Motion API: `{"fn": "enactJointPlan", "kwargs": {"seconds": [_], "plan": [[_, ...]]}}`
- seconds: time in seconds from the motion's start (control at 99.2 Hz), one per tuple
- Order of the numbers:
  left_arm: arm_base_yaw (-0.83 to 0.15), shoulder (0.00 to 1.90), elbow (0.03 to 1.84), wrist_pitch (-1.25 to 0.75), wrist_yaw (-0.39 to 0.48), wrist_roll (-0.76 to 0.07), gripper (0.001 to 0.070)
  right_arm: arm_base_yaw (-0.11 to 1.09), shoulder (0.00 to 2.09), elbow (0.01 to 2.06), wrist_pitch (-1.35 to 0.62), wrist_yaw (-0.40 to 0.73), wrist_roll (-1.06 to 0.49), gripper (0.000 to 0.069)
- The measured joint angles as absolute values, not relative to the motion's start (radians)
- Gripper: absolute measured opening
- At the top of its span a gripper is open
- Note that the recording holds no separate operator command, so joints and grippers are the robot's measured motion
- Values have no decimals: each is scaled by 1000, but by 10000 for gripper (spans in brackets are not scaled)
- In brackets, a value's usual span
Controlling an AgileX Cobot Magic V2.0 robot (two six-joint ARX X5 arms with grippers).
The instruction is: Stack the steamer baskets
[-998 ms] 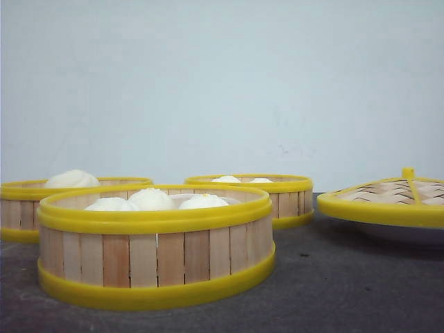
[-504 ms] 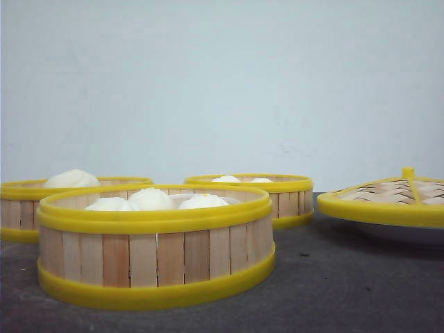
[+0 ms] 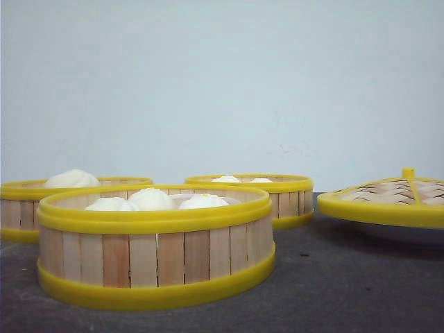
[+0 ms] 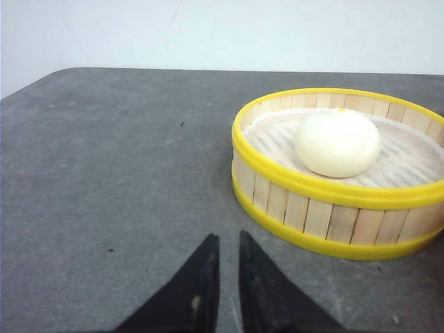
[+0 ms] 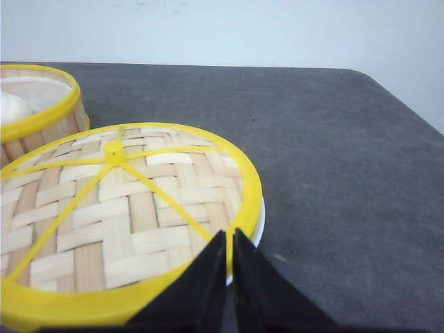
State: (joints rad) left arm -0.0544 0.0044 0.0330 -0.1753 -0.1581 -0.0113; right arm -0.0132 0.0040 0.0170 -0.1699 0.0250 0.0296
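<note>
On table, three steamer baskets [image 3: 156, 246] holding buns [image 3: 151, 200]

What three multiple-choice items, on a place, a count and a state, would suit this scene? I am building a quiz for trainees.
1. Where does the lid lie in the front view?
A. right of the baskets
B. on the near basket
C. left of the baskets

2. How many buns show in the near basket?
A. one
B. three
C. six

3. How do the baskets stand?
A. stacked in one pile
B. tipped on their sides
C. each apart on the table

Key:
1 A, the lid sits at the right edge, on a white plate.
2 B, three white buns rise above its rim.
3 C, near basket, left basket and far basket all rest on the tabletop.
</note>
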Motion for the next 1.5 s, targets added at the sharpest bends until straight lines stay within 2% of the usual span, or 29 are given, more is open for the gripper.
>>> {"fn": "enactJointPlan", "kwargs": {"seconds": [0.363, 0.494, 0.807, 1.069, 1.281, 1.503], "plan": [[-54, 4, 33, -174, -158, -12, 24, -13, 4, 16, -154, 25, 23, 10], [-54, 4, 33, -147, -158, -24, 25, -13, 4, 16, -107, 22, 65, 10], [-54, 4, 33, -175, -158, -181, 25, -13, 4, 16, -106, -1, 374, 10], [-54, 4, 33, -175, -151, -237, 25, -13, 4, 16, -115, -5, 478, 10], [-54, 6, 47, -146, -120, -345, 23, -13, 4, 16, -111, -98, 553, 9], [-54, 88, 244, -147, -108, -367, 23, -13, 76, 148, -123, -132, 583, 9]]}}
